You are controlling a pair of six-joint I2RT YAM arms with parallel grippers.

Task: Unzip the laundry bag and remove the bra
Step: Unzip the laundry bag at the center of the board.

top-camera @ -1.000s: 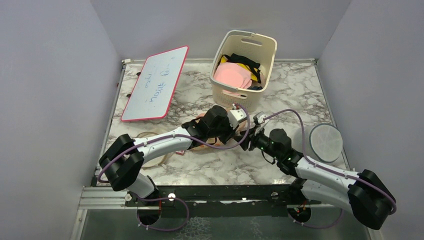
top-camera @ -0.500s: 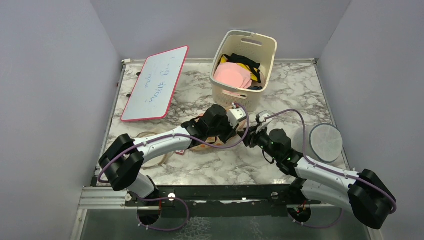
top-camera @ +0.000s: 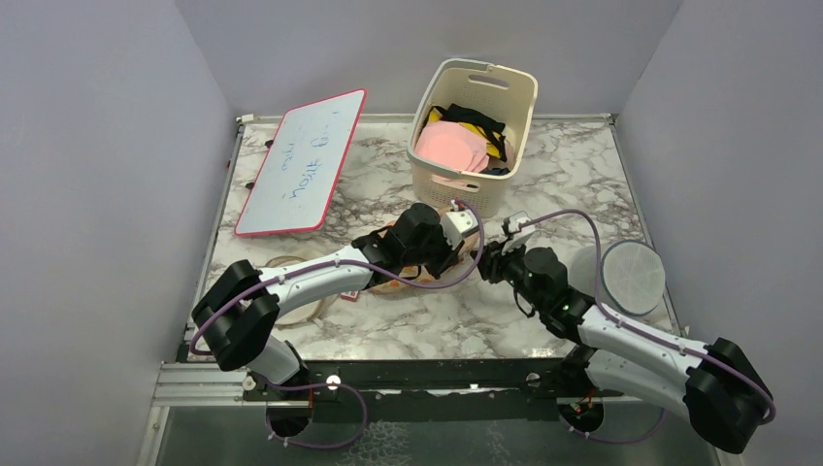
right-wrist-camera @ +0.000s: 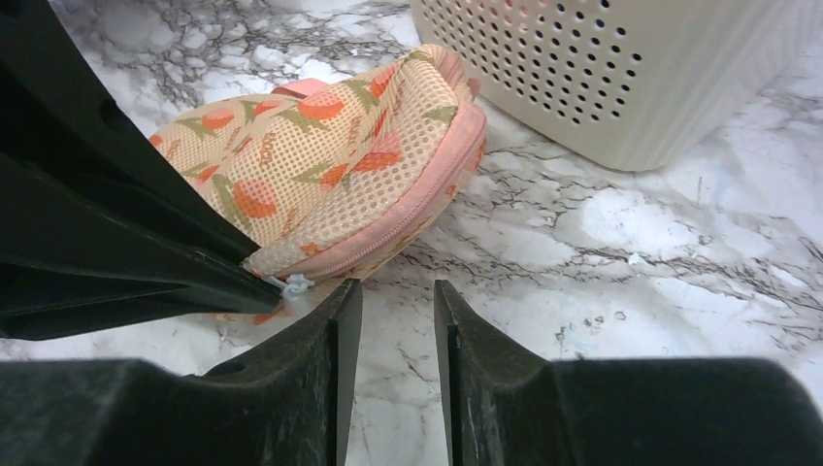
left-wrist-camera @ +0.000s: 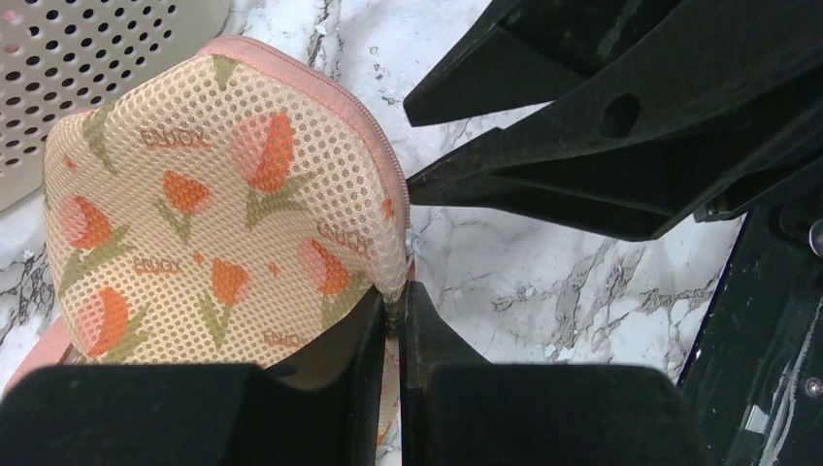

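The laundry bag (left-wrist-camera: 213, 204) lies on the marble in front of the basket, beige mesh with orange prints and pink zip edging; the zip looks closed. It also shows in the right wrist view (right-wrist-camera: 340, 165). My left gripper (left-wrist-camera: 396, 296) is shut on the bag's edge beside the zip; from above it (top-camera: 462, 252) covers most of the bag. My right gripper (right-wrist-camera: 396, 291) is open and empty, just right of the white zip pull (right-wrist-camera: 291, 283), its left fingertip close to it. From above, the right gripper (top-camera: 487, 264) faces the left one. The bra is hidden.
A cream slotted basket (top-camera: 514, 107) with pink, black and yellow garments stands just behind the grippers. A white round mesh cylinder (top-camera: 631, 277) sits at the right. A pink-framed whiteboard (top-camera: 301, 160) lies at the back left. A round ring (top-camera: 291, 296) lies under the left arm.
My right arm has shifted slightly back and to the right, with its wrist turned. The left arm and the bag have not moved.
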